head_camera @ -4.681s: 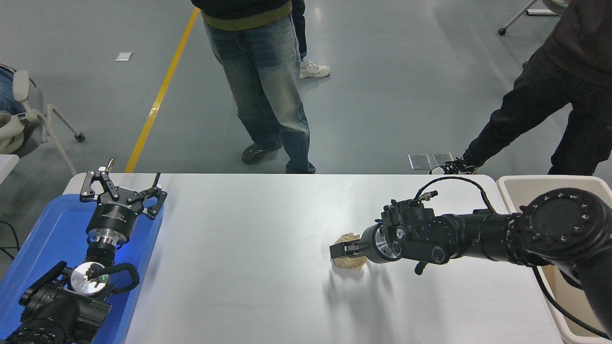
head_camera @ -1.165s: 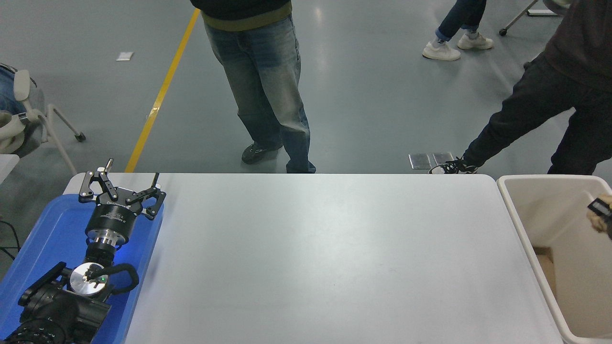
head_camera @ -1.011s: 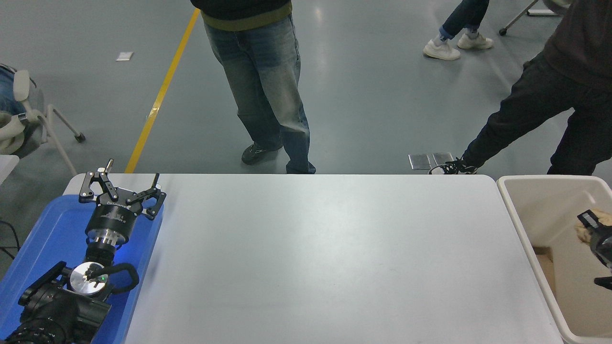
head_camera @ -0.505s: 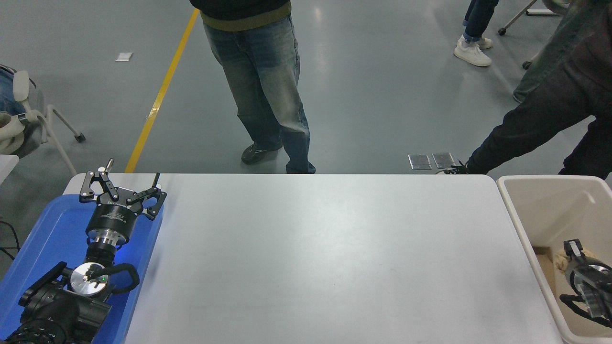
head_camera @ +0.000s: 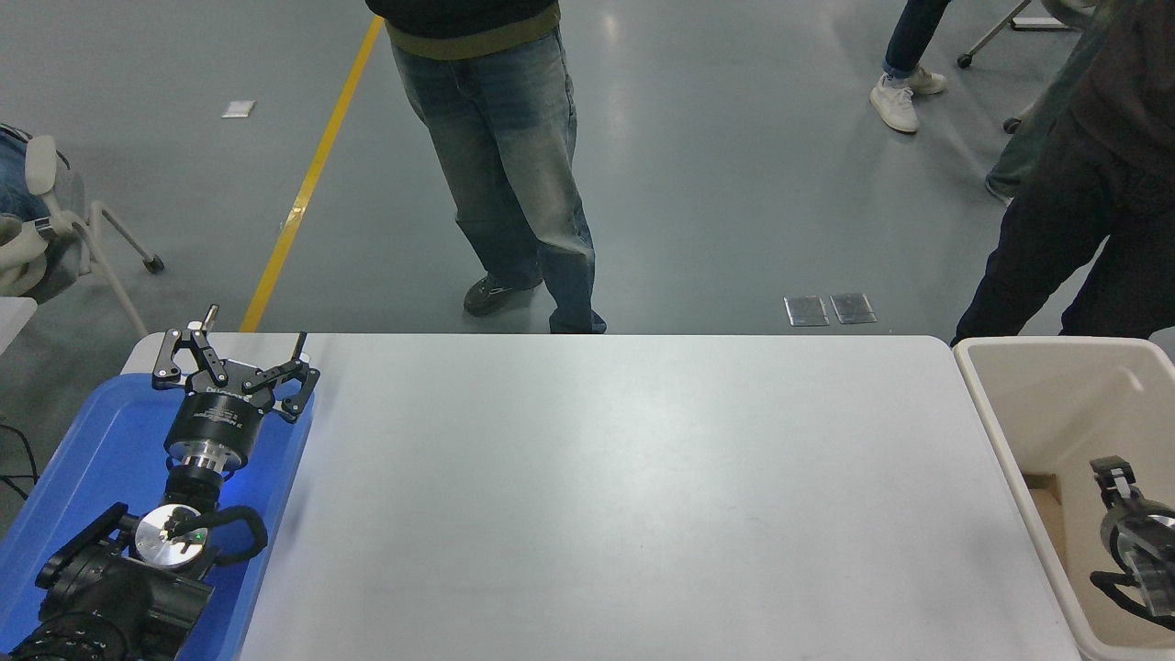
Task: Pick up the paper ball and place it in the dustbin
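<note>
The dustbin [head_camera: 982, 404] is a cream-beige bin standing off the table's right end. My right gripper [head_camera: 1115, 472] reaches in from the right edge and sits low inside the bin, cut off by the frame. Nothing shows in it. The paper ball is out of view; no tan wad shows in the bin or on the table. My left gripper [head_camera: 234, 365] is parked at the lower left over the blue tray, open and empty.
A blue tray [head_camera: 83, 459] lies at the table's left end under the left arm. A person in jeans [head_camera: 514, 184] stands at the far edge. A person in dark clothes [head_camera: 1083, 211] stands just behind the dustbin. A brown patch [head_camera: 1042, 500] shows at the bin's bottom.
My right gripper carried the paper ball from the table over the dustbin and went down into it. The ball showed beside the gripper half a second ago and no longer shows.
</note>
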### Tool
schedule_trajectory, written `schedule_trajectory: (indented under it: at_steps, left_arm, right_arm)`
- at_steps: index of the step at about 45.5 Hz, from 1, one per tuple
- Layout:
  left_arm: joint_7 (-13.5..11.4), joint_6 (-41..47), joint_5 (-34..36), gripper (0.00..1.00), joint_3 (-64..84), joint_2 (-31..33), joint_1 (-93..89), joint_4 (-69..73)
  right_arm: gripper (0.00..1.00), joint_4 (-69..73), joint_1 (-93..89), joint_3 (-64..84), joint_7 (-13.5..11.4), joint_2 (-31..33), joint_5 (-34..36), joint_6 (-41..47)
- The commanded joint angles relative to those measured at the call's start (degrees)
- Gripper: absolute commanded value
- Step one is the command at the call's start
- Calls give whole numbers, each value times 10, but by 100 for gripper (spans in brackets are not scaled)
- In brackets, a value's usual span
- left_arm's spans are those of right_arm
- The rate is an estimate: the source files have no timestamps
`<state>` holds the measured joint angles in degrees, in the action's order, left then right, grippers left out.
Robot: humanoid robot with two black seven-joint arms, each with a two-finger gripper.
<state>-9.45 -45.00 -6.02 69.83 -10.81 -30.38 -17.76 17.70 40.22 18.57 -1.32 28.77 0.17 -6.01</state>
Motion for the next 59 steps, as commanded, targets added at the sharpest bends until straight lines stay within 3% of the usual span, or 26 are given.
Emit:
schedule_trajectory:
  at_steps: [1,9,15,25,34,47,59]
  left_arm:
    - [0,0,0,99,0,0,0,-1]
    - [0,0,0,99,0,0,1,-1]
    - [0,0,0,99,0,0,1,-1]
    - [0,0,0,99,0,-1,1,0]
    - [0,0,0,99,0,0,1,0]
    - [0,0,0,99,0,0,1,0]
    - [0,0,0,99,1,0,1,0]
  right_arm:
    - [100,225,195,206,0,123,-97,7]
    - [100,382,417,363,0,132,-164,81]
    - [100,450,573,455,0,79,-180,197]
    - [100,531,745,491,3,-94,-168,378]
    - [100,561,807,466,3,-283,-88,488]
    - [100,549,815,470,-2,-288,-1,510]
    - [100,559,847,498,-3,-288,29,510]
